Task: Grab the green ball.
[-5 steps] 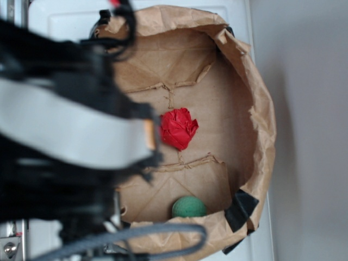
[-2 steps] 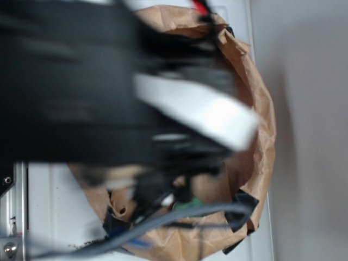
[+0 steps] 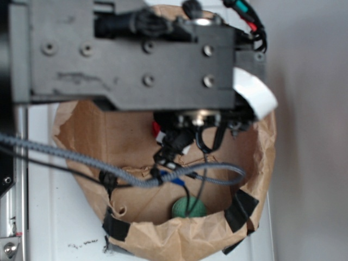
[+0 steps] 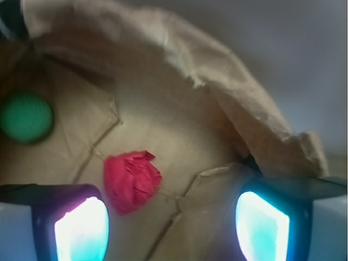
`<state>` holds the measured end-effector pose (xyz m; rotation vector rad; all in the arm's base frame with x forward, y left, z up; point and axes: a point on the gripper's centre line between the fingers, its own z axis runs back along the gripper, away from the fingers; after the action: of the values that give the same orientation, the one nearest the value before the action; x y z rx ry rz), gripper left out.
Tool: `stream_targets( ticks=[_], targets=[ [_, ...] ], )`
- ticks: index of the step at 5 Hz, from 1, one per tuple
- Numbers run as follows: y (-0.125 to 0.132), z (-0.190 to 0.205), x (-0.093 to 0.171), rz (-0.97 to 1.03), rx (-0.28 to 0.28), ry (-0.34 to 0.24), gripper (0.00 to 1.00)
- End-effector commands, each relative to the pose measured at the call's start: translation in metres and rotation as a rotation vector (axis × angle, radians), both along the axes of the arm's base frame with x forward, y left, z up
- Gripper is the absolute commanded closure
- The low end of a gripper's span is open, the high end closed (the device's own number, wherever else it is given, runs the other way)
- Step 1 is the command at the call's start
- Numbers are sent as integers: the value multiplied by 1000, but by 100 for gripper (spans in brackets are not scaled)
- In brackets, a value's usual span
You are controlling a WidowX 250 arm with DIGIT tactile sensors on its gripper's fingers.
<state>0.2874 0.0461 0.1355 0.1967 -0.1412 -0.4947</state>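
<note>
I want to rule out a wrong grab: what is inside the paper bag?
Inside the paper bag lie the green ball and a red paper wad, apart. The open gripper and arm cover part of the floor.

One green ball (image 4: 25, 118) lies on the floor of the brown paper bag (image 4: 179, 65), close to the bag's wall; in the exterior view it (image 3: 188, 208) sits against the near rim, partly crossed by a cable. One crumpled red paper wad (image 4: 132, 181) rests near the middle of the bag's floor, well apart from the ball. There is one paper bag, its rim rolled down, with black tape patches along that rim: two show plainly in the exterior view (image 3: 241, 210), one at each near corner. One gripper (image 4: 171, 225) appears, with two glowing fingers (image 4: 81, 228), one at either lower edge of the wrist view. One braided grey cable (image 3: 81, 163) loops across the bag's opening.
</note>
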Motion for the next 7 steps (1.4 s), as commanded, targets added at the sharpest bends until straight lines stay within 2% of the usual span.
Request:
stream_targets(
  ticks=[1, 2, 3, 4, 5, 7],
  targets=[
    [-17, -21, 2, -352, -18, -51, 0],
    [-40, -30, 10, -503, -132, -28, 0],
    [-63, -45, 8, -577, -123, -36, 0],
    [-79, -51, 1, -648, -169, -28, 0],
    [-90, -50, -4, -697, -190, -35, 0],
    [-99, -64, -8, -799, -296, -5, 0]
  ],
)
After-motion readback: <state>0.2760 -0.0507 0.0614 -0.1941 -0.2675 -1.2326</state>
